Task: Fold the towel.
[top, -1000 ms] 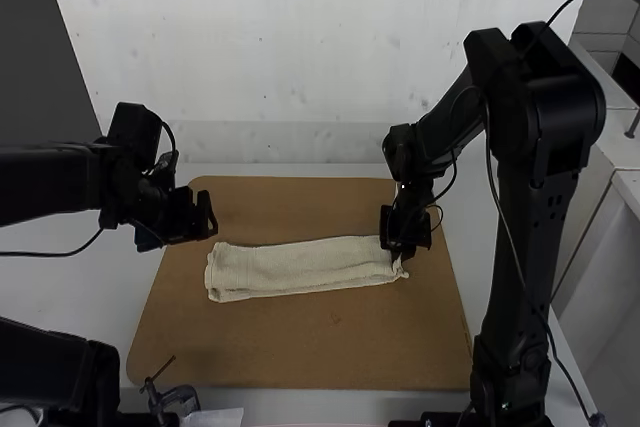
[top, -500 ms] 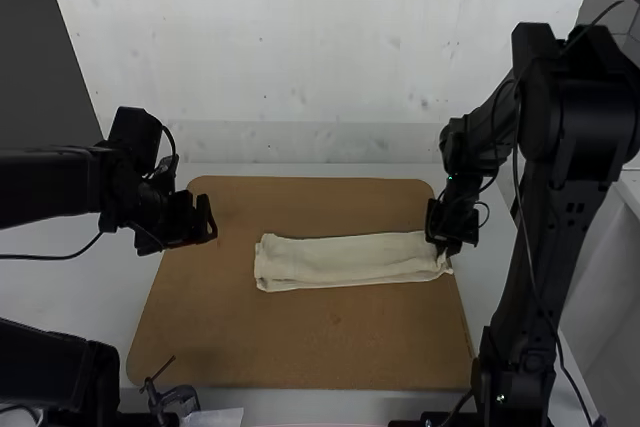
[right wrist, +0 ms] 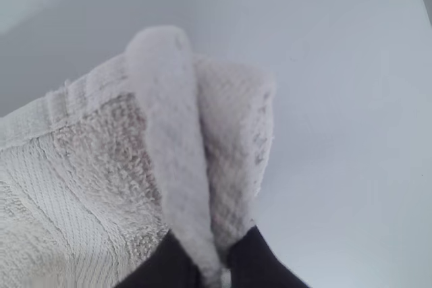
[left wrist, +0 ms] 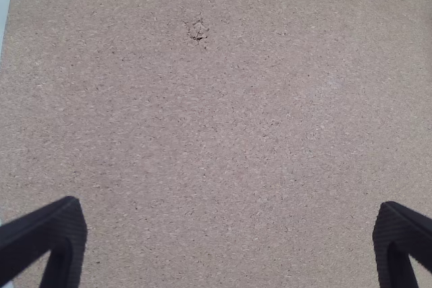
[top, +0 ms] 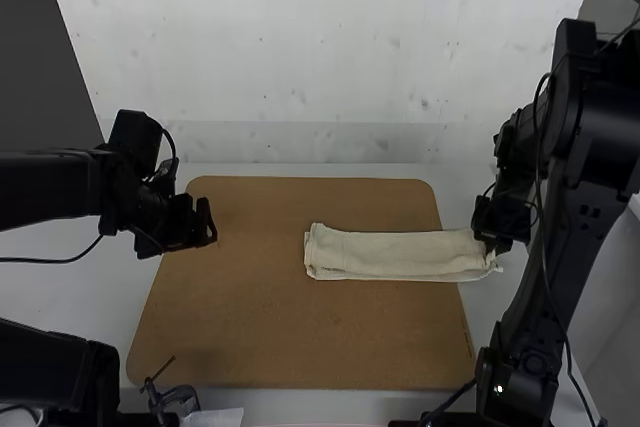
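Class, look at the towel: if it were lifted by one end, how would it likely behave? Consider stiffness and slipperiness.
The towel would probably hang limp, since its end puckers softly in the right gripper. Its rough, looped surface suggests it should not be slippery. Its folded layers look loose, so they might fall open.

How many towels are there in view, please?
1. The towel lies as a long strip, partly on the brown board, with its far-right end in the right tool beyond the board's edge. Layers inside the strip may be hidden.
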Action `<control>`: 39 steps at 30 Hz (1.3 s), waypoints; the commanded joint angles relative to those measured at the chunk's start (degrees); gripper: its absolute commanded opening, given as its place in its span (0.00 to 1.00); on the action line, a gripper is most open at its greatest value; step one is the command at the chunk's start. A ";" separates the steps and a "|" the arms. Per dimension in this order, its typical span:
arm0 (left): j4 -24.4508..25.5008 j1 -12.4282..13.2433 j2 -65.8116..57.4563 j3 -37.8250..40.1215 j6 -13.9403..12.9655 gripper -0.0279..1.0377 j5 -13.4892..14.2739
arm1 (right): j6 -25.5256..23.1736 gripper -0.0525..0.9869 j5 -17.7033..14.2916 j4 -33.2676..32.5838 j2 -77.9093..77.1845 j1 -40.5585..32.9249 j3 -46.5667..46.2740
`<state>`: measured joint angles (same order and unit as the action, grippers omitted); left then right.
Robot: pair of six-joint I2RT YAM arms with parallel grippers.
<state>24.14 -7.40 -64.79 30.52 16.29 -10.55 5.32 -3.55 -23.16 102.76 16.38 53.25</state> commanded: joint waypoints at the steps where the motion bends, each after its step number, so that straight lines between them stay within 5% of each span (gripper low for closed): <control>1: -0.59 0.02 0.81 -0.11 -0.65 0.92 -0.35 | -0.49 0.06 -0.75 -1.10 -5.47 -5.04 1.06; 6: -1.11 0.02 0.90 -0.46 -0.56 0.92 0.00 | -8.57 0.06 -1.37 -3.47 -7.75 -18.67 0.01; 10: -1.64 0.02 0.55 -0.46 -0.47 0.92 0.09 | -16.75 0.06 -5.85 -4.44 -6.96 -32.38 1.68; 17: -1.73 0.02 0.28 -0.73 -0.47 0.92 0.17 | -27.03 0.06 -8.31 -9.01 -0.19 -49.43 10.20; 24: -3.05 0.02 -0.33 -1.52 -0.39 0.92 0.09 | -31.78 0.06 -9.63 -13.14 7.37 -58.04 19.52; 37: -3.49 0.54 -0.86 -2.05 -0.56 0.92 0.09 | -33.01 0.07 -11.04 -15.43 12.82 -63.67 26.29; 39: -4.10 0.54 -1.21 -2.22 -0.56 0.92 0.09 | -32.92 0.25 -11.13 -14.99 12.82 -63.32 26.11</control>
<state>21.10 -7.40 -65.45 28.82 16.32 -10.52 -26.68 -13.28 -38.59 115.09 -46.87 78.08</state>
